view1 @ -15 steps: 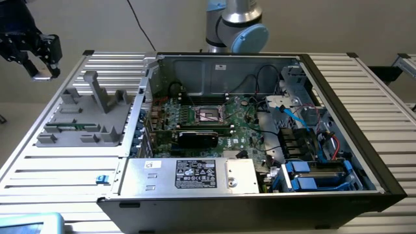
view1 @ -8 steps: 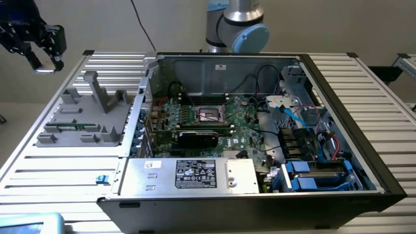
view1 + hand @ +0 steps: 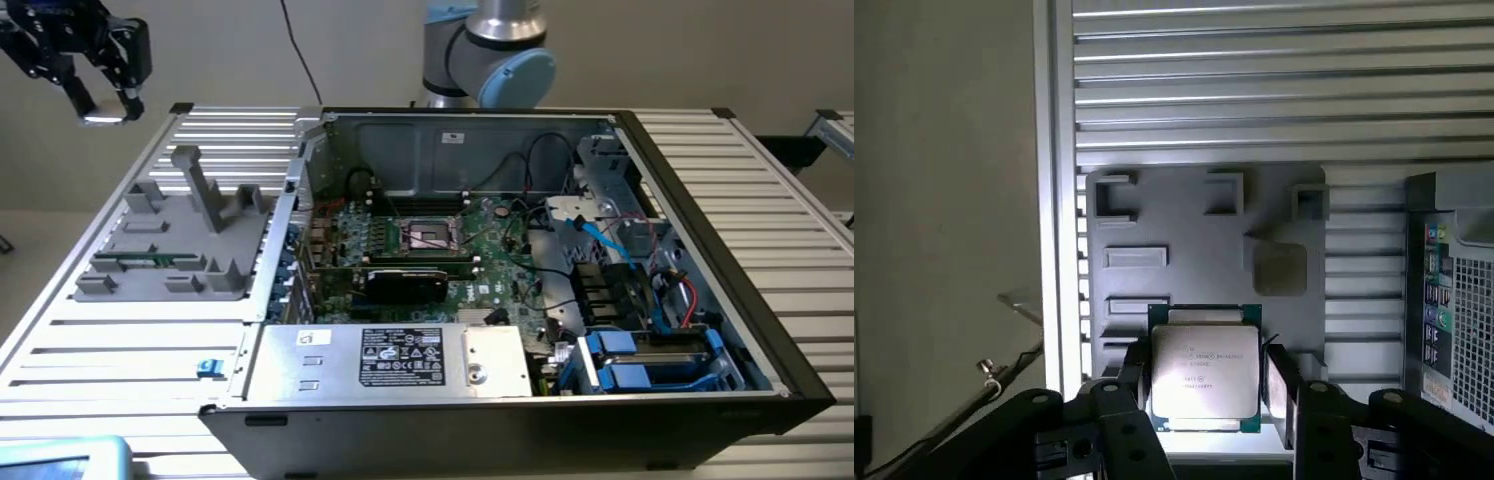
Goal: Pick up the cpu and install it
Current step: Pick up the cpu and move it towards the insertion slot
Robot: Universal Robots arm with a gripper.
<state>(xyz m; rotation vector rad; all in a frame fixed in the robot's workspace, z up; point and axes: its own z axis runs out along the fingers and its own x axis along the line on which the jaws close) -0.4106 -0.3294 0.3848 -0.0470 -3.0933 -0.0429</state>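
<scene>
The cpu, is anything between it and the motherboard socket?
The gripper holds the cpu outside the case; its side wall and the gray fixture's posts stand between. The socket looks uncovered.

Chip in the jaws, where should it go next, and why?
Probably carry the chip across toward the open socket on the green board, keeping it high. The jaws hold it up by the table's corner, and the case wall stands between.
</scene>
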